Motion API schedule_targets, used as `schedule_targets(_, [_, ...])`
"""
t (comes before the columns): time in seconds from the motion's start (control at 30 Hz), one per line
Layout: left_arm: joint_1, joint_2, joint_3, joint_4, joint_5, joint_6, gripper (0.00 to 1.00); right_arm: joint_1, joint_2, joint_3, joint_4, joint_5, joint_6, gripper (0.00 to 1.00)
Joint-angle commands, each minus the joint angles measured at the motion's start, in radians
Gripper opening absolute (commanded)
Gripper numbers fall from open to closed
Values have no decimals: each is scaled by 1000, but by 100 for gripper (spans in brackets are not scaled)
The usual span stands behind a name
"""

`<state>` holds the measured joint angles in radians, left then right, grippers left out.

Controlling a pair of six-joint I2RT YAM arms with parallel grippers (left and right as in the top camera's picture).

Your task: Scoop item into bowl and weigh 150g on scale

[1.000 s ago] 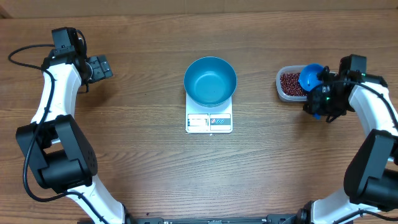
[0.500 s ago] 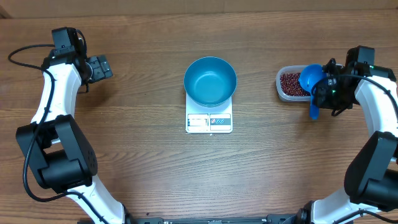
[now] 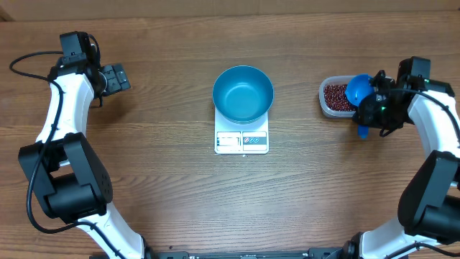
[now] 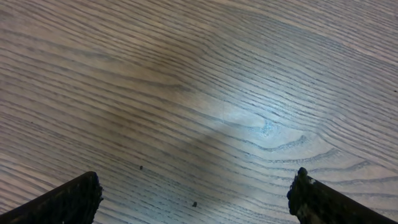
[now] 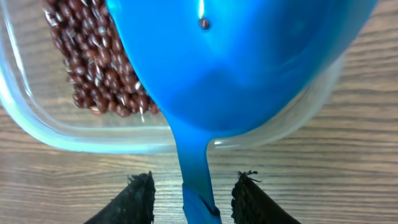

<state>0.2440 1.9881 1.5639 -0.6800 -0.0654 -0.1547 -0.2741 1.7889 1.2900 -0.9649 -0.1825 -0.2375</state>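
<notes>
The left tool point(image 3: 115, 78) hung over bare wood at the far left of the brown wood-grain worktop point(image 3: 165, 173), well apart from everything else. Its two dark fingers stood wide apart with nothing between them – in the left wrist view only their tips showed, in the bottom corners.

At the middle sat the small flat white square scale point(image 3: 241, 142), its display panel toward the front edge. The round, deep, glossy blue bowl point(image 3: 243, 93) rested on it, and nothing could be seen inside.

To the right lay the clear rounded-rectangle plastic tub point(image 3: 325, 103) with the heap of small dark red-brown beans point(image 3: 335, 96) in it. The small blue plastic scoop point(image 3: 359, 90) sat over the tub's right part, tilted, its handle pointing back toward the right tool point(image 3: 370, 114).

The right wrist view had the scoop's cup point(image 5: 249, 62) covering much of the tub point(image 5: 37, 118), the beans point(image 5: 93, 68) piled to its left, and a single bean point(image 5: 203, 23) lying in the cup. The handle ran down between the right tool's point(image 5: 194, 186) fingers point(image 5: 140, 199) – a sliver of wood showed on either side, so they were not yet clamped on it.
</notes>
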Motion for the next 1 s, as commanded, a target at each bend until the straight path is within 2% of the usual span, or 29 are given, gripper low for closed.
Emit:
schedule_targets(0.0, [-2,0,9,4,-13,5,99,-2,3,-29,16,-2,-3,34])
schedule_targets(0.07, [-2,0,9,4,-13,5,99,-2,3,-29,36,-2,-3,29])
schedule_targets(0.2, [-2,0,9,4,-13,5,100,-2,3,-21,48,-2,-3,4])
schedule_targets(0.5, [-2,0,9,4,-13,5,100,3,1,148,-120,85,-61,4])
schedule_targets(0.67, [-2,0,9,4,-13,5,100,52,1,284,-262,315,-144,4])
schedule_targets(0.77, [-2,0,9,4,-13,5,100,88,1,317,-310,343,-206,4])
schedule_targets(0.97, [-2,0,9,4,-13,5,99,180,3,319,-367,398,-204,4])
